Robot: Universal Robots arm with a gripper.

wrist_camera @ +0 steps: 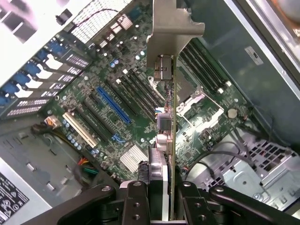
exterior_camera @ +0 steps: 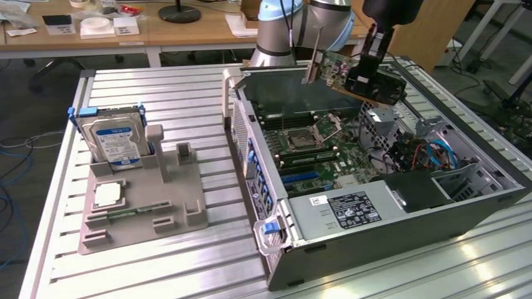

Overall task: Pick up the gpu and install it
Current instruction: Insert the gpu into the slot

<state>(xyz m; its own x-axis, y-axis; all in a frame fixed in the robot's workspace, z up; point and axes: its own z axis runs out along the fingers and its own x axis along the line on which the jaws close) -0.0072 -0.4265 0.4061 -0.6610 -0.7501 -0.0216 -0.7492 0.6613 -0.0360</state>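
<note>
The gpu (exterior_camera: 332, 67) is a green circuit card with a silver end bracket. It hangs in the air over the far side of the open computer case (exterior_camera: 258, 168). My gripper (exterior_camera: 367, 80) is shut on the card's end away from the bracket. In the wrist view the gpu (wrist_camera: 171, 117) is seen edge-on, running up from between my gripper (wrist_camera: 161, 206) fingers, with its metal bracket (wrist_camera: 172, 23) at the far end. Below it lies the motherboard (wrist_camera: 140, 154) with a long blue slot (wrist_camera: 114, 105), which the card is well clear of.
A grey holder (exterior_camera: 141, 205) on the slatted table at the exterior view's left carries a silver hard drive (exterior_camera: 116, 142) with a blue label, a processor chip (exterior_camera: 109, 194) and a memory stick (exterior_camera: 133, 212). The power supply (exterior_camera: 357, 208) is along the case's near side, and cables (exterior_camera: 424, 156) and drive cage fill its right end.
</note>
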